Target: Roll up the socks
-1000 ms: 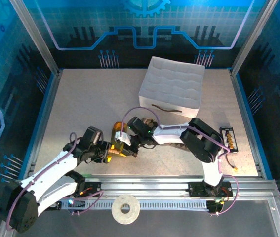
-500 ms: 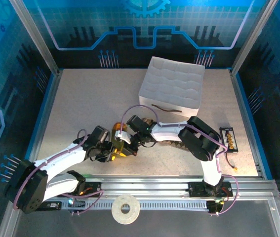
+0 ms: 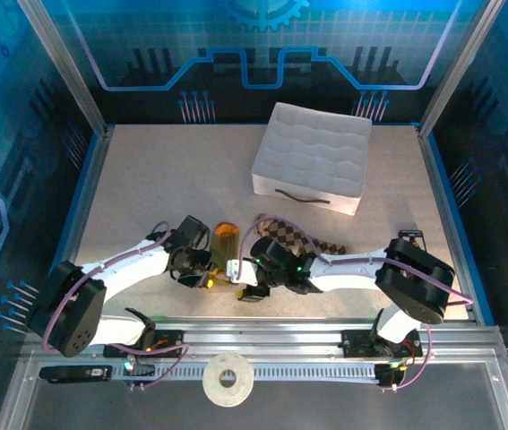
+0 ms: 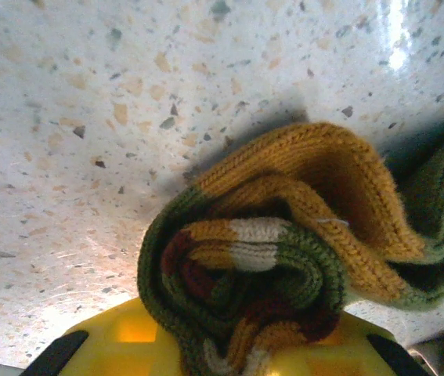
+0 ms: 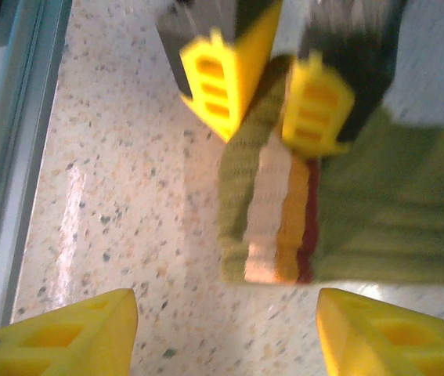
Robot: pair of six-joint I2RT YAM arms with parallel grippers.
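The olive green sock (image 4: 284, 258) with its orange, white and dark red stripes lies on the speckled table, rolled up only at its cuff end. My left gripper (image 4: 237, 348) is shut on this roll, its yellow fingers (image 5: 225, 78) pinching the top of the cuff (image 5: 276, 219) in the right wrist view. From above, the left gripper (image 3: 205, 269) sits at the sock's near end (image 3: 226, 238). My right gripper (image 5: 225, 337) stands open just short of the cuff, touching nothing, and lies at the near side (image 3: 245, 287). The brown-and-tan checked sock (image 3: 297, 240) lies flat behind the right arm.
A white quilted box (image 3: 312, 157) stands at the back of the table. A metal rail (image 3: 325, 333) runs along the near edge, with a white tape ring (image 3: 228, 380) in front of it. Blue side walls (image 3: 74, 193) bound the table.
My right gripper has let go of the olive sock, opened and drawn back toward the near edge. The left gripper has moved down and closed on the roll.
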